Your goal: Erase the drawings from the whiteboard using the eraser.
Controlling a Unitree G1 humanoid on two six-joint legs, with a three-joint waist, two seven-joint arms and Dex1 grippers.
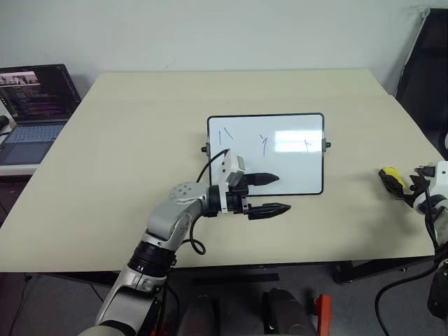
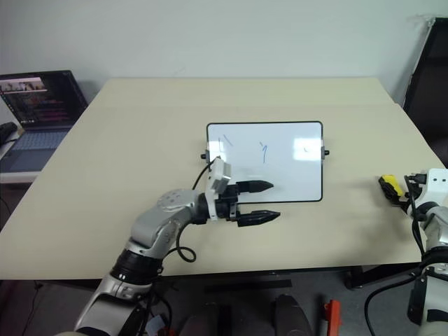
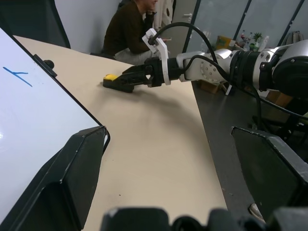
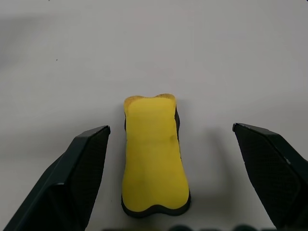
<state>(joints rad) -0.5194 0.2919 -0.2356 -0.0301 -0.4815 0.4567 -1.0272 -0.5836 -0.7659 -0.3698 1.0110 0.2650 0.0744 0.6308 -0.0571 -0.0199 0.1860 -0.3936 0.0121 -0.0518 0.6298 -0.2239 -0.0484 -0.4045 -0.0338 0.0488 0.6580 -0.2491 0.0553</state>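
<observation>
A rectangular glossy whiteboard [image 1: 280, 157] with a thin black frame and small black side knobs lies flat near the middle of a pale beige tabletop [image 1: 119, 154]. On its white face sit the drawings [image 1: 263, 143], thin blue pen marks: two short strokes toward the board's nine o'clock end, a squiggle near the centre, and a small cross-like mark toward three o'clock.

The left gripper [image 1: 269, 193] hovers at the board's six o'clock edge, pointing level toward three o'clock. Its two black fingers are spread apart with nothing between them; the upper finger lies over the board's lower white area, the lower one over bare table just outside the frame. Whether either fingertip touches the surface cannot be told.

The eraser [image 4: 154, 154], a small bright yellow block on a dark base, lies on the table well apart from the board, out at three o'clock near the table's edge. The right gripper [image 4: 171, 180] is at the eraser, its fingers splayed wide on either side of the block with clear gaps on both sides, so it is straddled and not pinched.

An open laptop [image 1: 35, 98] with a dark screen stands beyond the table's ten o'clock corner. In the left wrist view a person in dark clothing [image 3: 129, 30] sits beyond the far side of the table.
</observation>
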